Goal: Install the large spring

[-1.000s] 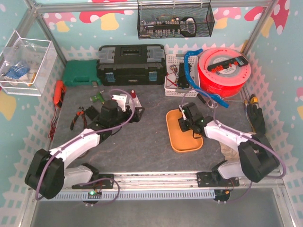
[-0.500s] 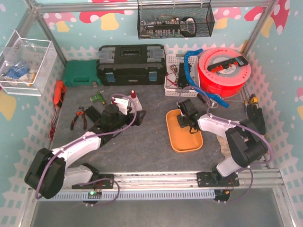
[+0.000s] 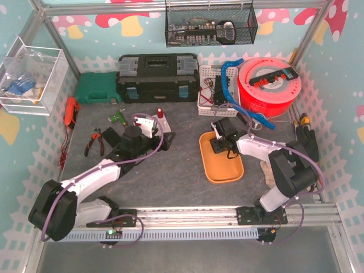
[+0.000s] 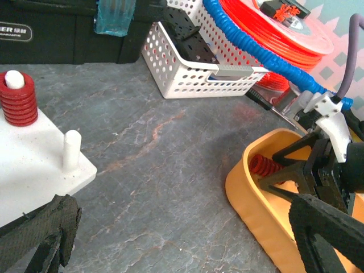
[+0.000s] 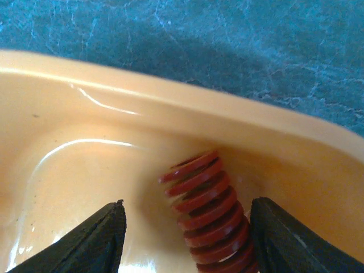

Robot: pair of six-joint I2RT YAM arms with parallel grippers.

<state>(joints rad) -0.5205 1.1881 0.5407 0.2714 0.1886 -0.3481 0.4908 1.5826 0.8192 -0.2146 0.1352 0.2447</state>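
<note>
A red coil spring [image 5: 207, 219] lies on its side in the far end of the orange tray [image 5: 170, 108], close to its wall. My right gripper [image 5: 186, 203] is open and low in the tray [image 3: 211, 176]. One finger stands on each side of the spring: the right one nearly touches it, the left one is well apart. The left wrist view shows the same spring [image 4: 263, 166] between those fingers. My left gripper [image 4: 187, 239] is open and holds nothing. It hovers beside the white base plate [image 4: 34, 165], which carries another red spring [image 4: 17, 105] on a peg and one bare peg [image 4: 71, 149].
Behind the tray are a white perforated basket [image 3: 211, 91], a blue hose [image 3: 230, 79] and a red-orange spool [image 3: 268, 85]. A black toolbox [image 3: 157, 78] and a green case [image 3: 98, 88] line the back. Pliers [image 3: 94, 142] lie at the left.
My right gripper has moved toward the tray's far end and its jaws have widened around the spring. The left arm has shifted slightly and stays open.
</note>
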